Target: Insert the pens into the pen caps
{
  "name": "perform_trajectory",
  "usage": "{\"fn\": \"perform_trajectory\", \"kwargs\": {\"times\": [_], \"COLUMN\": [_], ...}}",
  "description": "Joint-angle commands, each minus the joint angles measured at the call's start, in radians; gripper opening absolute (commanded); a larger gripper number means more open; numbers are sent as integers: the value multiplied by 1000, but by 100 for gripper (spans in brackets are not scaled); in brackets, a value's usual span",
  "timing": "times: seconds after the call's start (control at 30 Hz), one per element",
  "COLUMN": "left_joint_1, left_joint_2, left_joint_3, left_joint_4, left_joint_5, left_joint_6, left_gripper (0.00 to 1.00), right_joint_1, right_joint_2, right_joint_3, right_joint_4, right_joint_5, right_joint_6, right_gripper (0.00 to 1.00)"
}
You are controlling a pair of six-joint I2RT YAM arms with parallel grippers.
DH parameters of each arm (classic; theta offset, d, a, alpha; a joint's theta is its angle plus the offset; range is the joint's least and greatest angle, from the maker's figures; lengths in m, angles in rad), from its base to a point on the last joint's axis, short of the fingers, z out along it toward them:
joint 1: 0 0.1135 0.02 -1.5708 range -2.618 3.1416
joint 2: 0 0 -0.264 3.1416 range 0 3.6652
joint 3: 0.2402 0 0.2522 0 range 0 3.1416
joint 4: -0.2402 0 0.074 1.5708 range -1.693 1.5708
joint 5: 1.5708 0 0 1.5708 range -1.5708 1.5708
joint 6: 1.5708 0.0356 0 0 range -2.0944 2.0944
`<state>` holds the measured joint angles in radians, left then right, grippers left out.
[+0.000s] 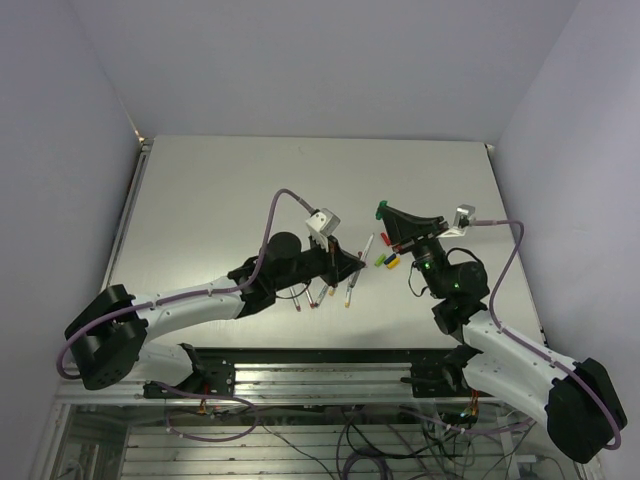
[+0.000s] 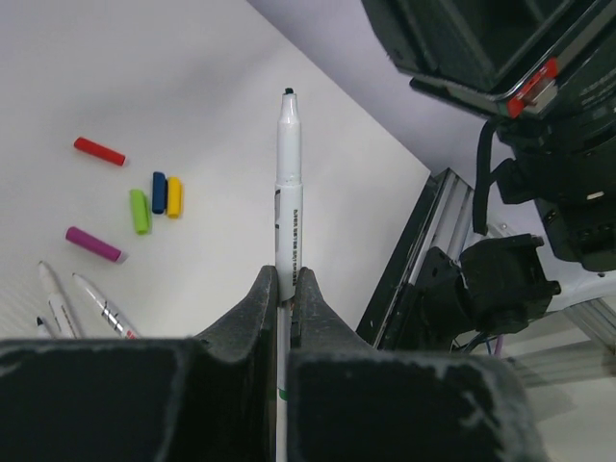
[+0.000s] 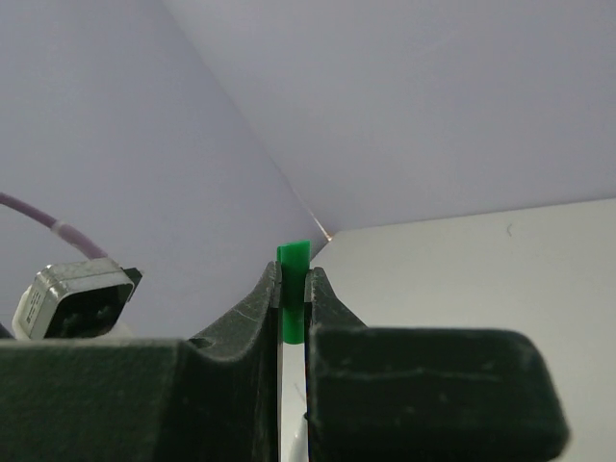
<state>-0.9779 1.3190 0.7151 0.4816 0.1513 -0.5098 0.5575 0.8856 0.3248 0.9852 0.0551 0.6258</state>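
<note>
Table point(image 1: 250, 190): a pale tabletop enclosed by plain walls. Loose pens and caps lie in its middle, between the two grippers.
Left arm point(image 1: 190, 300): it reaches from the near-left base across to the table's middle, with the wrist pointing far and right.
Right arm point(image 1: 510, 350): it rises from the near-right base and folds at the elbow, and its wrist points left toward the table's middle.
Left gripper point(image 2: 286, 279): the jaws are pinched tight on a pen, with both fingers pressed against its barrel.
Right gripper point(image 3: 294, 284): the jaws are clamped on a green cap and are raised above the table, aimed at the far-left wall corner.
Held pen point(image 2: 288, 192): a white barrel with a small dark tip. It is gripped partway along and sticks out well past the fingers. In the top view the tip points far and right, close to the held cap but apart from it.
Loose pens point(image 2: 104, 306): several white sticks lie flat on the table, left of the left gripper.
Held cap point(image 3: 293, 258): a green cap whose end stands just proud of the fingertips. No pen is in it.
Red cap point(image 2: 99, 151): it lies alone on the table, farthest of the caps.
Green cap on table point(image 2: 140, 211): it lies just beside the blue one.
Blue cap point(image 2: 159, 192): it lies side by side with the yellow cap point(image 2: 174, 196), and the two are touching or nearly so.
Magenta cap point(image 2: 93, 243): it lies nearest the loose pens but apart from them.
</note>
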Motion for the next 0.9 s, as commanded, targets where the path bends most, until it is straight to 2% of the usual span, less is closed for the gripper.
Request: {"fn": "perform_trajectory", "kwargs": {"times": [0.0, 0.87], "left_joint_1": [-3, -3], "left_joint_2": [-5, -15], "left_joint_3": [34, -7], "left_joint_4": [80, 140], "left_joint_5": [33, -13], "left_joint_6": [-8, -18], "left_gripper": [7, 7], "right_joint_1": [1, 1], "right_joint_2": [4, -16], "right_joint_3": [-14, -37], "right_joint_4": [58, 36], "right_joint_5": [-29, -31], "right_joint_6": [37, 100], "right_gripper": [0, 0]}}
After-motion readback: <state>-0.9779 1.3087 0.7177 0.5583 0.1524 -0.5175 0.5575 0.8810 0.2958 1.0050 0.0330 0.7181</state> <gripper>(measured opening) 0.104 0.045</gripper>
